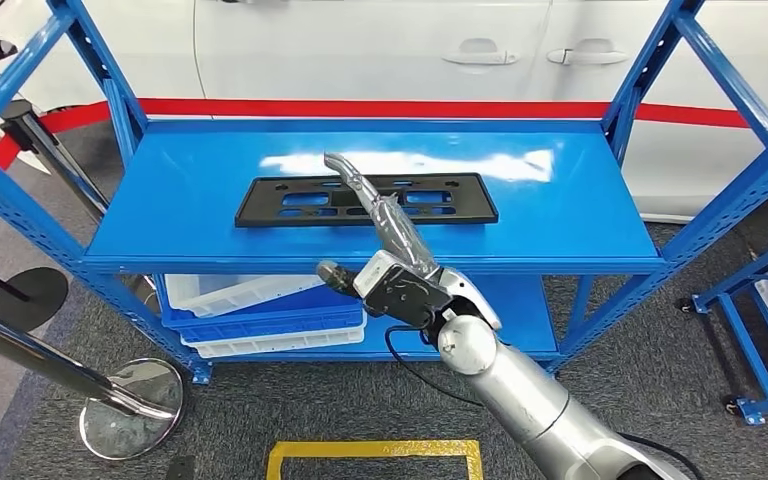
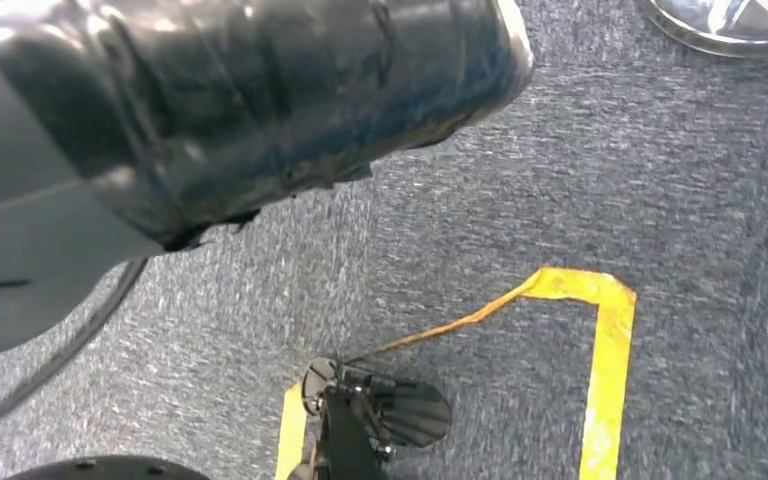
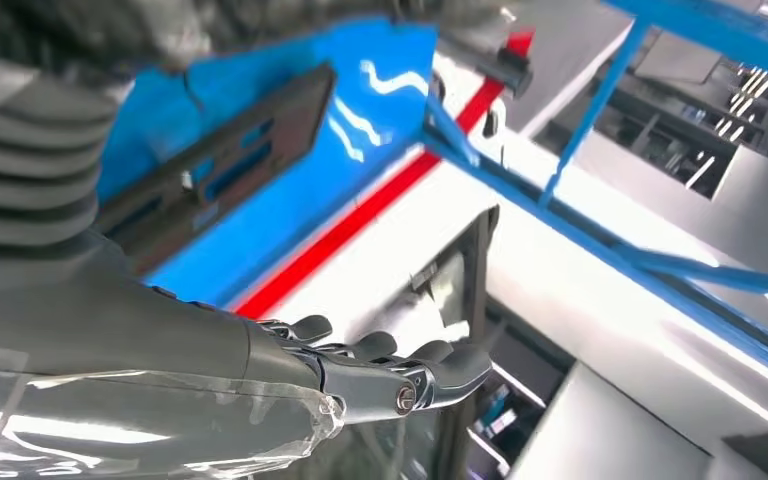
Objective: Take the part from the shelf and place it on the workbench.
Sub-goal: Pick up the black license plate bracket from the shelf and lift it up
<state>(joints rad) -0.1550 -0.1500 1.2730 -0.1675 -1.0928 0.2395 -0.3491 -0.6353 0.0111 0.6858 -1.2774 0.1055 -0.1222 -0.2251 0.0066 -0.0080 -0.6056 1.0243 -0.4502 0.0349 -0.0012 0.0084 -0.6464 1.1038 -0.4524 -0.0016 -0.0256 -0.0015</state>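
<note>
While right hand reaches over shelf front edge, fingers extended and together, nothing held: one flat black rectangular plastic part with cut-out slots lies flat on top blue metal shelf board, mid-board, beyond hand. Lower level: stacked blue-and-white plastic bins. Floor: one yellow tape rectangle, grey carpet. Left hand state: cannot tell.

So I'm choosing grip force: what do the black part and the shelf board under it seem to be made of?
The black part looks like matte moulded plastic: dull surface, no glare, moulded cut-out slots. The shelf board looks like painted sheet metal with a glossy blue finish, given the bright reflections across it. Neither is certain from looks alone.
</note>
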